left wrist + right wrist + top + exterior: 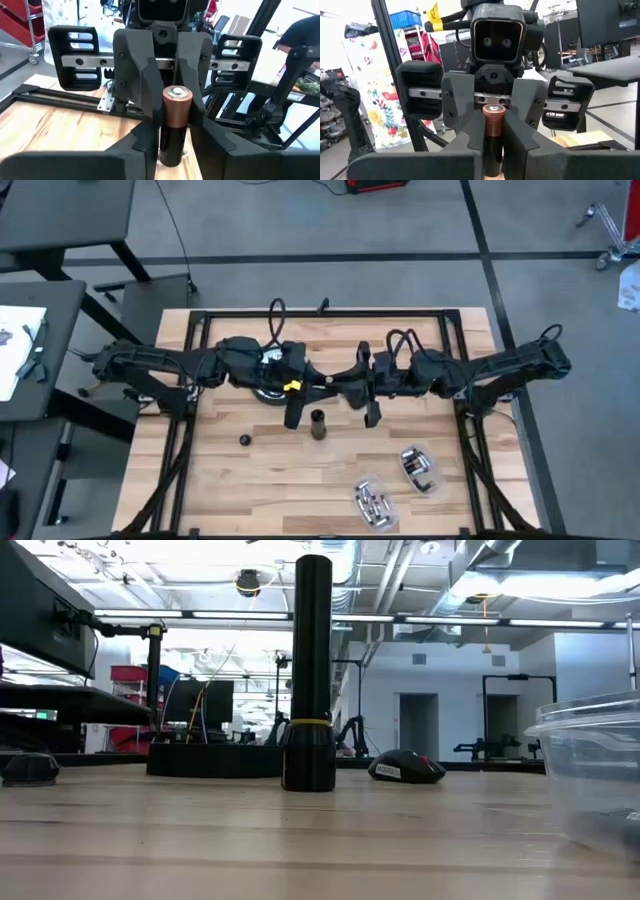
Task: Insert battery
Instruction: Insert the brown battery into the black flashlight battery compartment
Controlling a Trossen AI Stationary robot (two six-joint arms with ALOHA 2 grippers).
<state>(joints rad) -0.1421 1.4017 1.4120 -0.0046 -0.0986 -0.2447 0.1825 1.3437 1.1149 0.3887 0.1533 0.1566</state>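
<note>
Your left end effector (291, 418) and right end effector (371, 416) face each other above the tabletop (220, 480), both pinching one battery (174, 122) between their fingers. The upright flashlight (318, 423) stands just below that battery, cap (245, 440) to its left, containers to its lower right.

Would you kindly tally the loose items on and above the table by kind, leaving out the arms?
Black cylindrical flashlight body with yellow band: 1
Small round black cap: 1
Clear plastic containers: 2
Copper-and-black cylindrical battery, held between the two tools: 1
Black computer mouse: 1
Round black disc-shaped object: 1
Total: 7
</note>
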